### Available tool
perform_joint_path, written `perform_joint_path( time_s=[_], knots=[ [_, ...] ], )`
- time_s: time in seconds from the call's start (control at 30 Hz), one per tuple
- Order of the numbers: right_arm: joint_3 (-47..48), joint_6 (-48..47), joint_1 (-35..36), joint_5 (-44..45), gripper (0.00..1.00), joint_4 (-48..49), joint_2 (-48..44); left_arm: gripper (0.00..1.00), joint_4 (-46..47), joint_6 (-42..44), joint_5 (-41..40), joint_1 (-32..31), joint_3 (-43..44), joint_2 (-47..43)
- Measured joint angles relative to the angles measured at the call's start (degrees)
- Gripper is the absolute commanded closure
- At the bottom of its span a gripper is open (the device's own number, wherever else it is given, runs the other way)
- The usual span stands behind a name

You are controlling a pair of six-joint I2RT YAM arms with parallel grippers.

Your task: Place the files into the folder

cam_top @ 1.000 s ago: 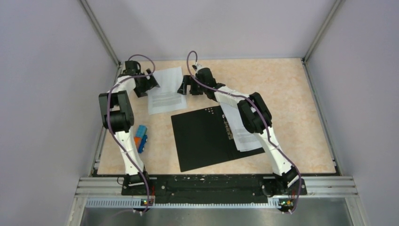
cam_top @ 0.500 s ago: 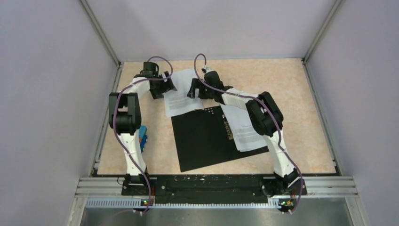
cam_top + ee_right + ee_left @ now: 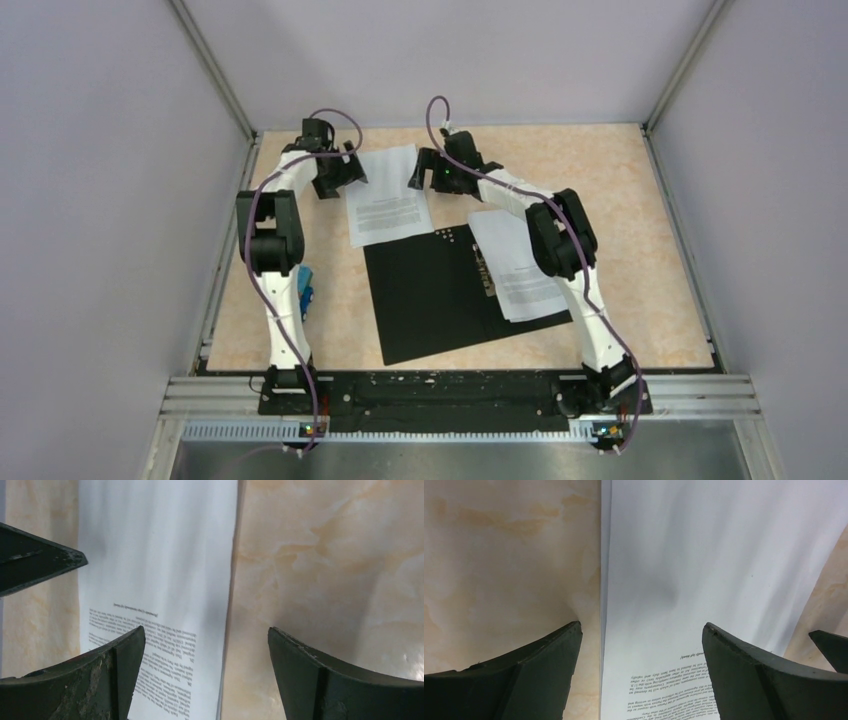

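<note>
The folder (image 3: 430,295) lies open in the middle of the table, black inside up, with its metal spine clip (image 3: 487,272). One sheet of the files (image 3: 520,270) lies on its right half. More files (image 3: 388,205) lie flat behind it, their near edge over the folder's back left corner. My left gripper (image 3: 352,175) is open at their left edge, and my right gripper (image 3: 418,176) is open at their right edge. In the left wrist view my left gripper (image 3: 641,627) straddles the paper's (image 3: 704,565) left edge. In the right wrist view my right gripper (image 3: 206,630) straddles the paper's (image 3: 155,550) right edge.
A small orange-and-blue object (image 3: 304,290) lies at the left, mostly behind my left arm. Grey walls close in the table on three sides. The other gripper's finger shows at the edge of each wrist view, in the left wrist view (image 3: 831,647) and the right wrist view (image 3: 35,562).
The back sheets have moved a little right, to over the folder's back corner, and now lie flat. Both grippers moved right with them and now stand open at their edges.
</note>
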Motion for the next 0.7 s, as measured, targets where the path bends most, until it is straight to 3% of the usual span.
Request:
perform_joint_path(
  time_s=[0.33,0.7],
  knots=[
    [11.0,0.1,0.5,-3.5,0.07,-2.0,7.1,0.06,-0.2,-0.7,1.0,-0.6,5.0,3.2],
    [15.6,3.3,1.3,-12.2,0.05,-2.1,10.4,0.07,1.0,-1.8,4.5,-2.0,5.0,3.6]
  ],
)
